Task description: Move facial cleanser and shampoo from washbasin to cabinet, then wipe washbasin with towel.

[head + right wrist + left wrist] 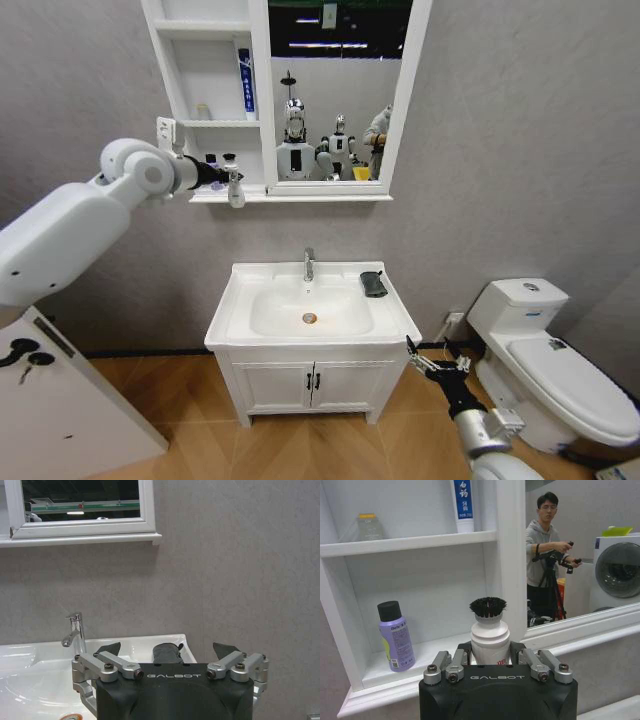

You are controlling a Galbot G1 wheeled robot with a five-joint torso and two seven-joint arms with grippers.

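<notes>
My left gripper reaches up to the cabinet and is shut on the facial cleanser, a white bottle with a black bristle top, held upright at the front edge of the lowest shelf. The shampoo, a purple bottle with a black cap, stands on that shelf beside it. Below, the dark towel lies folded on the back right corner of the washbasin. My right gripper hangs open, low and to the right of the washbasin front, facing the towel.
A blue-and-white tube and a small jar stand on the middle shelf. The chrome tap rises behind the bowl. A white toilet sits to the right, and a white door at the lower left.
</notes>
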